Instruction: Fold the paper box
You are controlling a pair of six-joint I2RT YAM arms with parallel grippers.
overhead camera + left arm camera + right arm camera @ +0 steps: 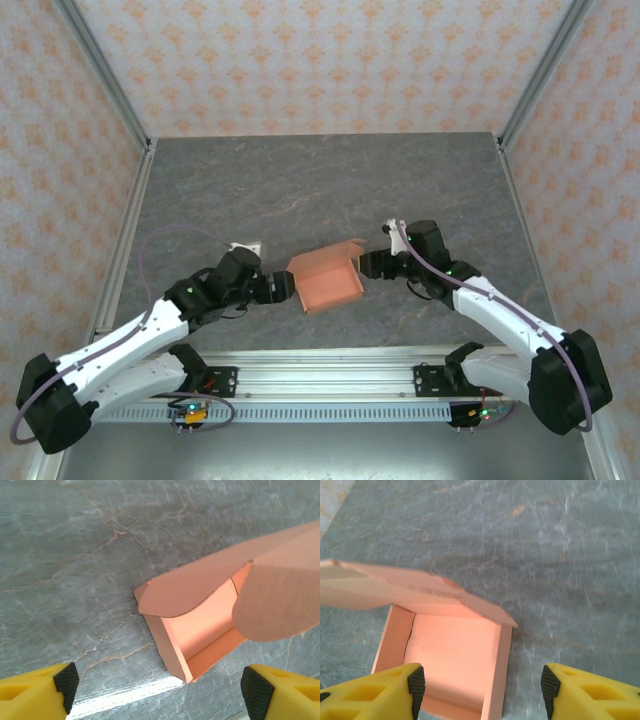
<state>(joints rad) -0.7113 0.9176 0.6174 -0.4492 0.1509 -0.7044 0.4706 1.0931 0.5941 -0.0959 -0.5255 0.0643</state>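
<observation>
left gripper (pixel 283 287) and right gripper (pixel 368 264) are hanging spread, empty; paper box (pixel 328 283) is sitting loose, so one lopsided nudge is probably skidding it

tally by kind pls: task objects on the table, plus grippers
paper box, salmon-orange, partly folded with a flap raised: 1
grippers, yellow fingers with black pads, left gripper and right gripper, both open: 2
Total: 3
</observation>
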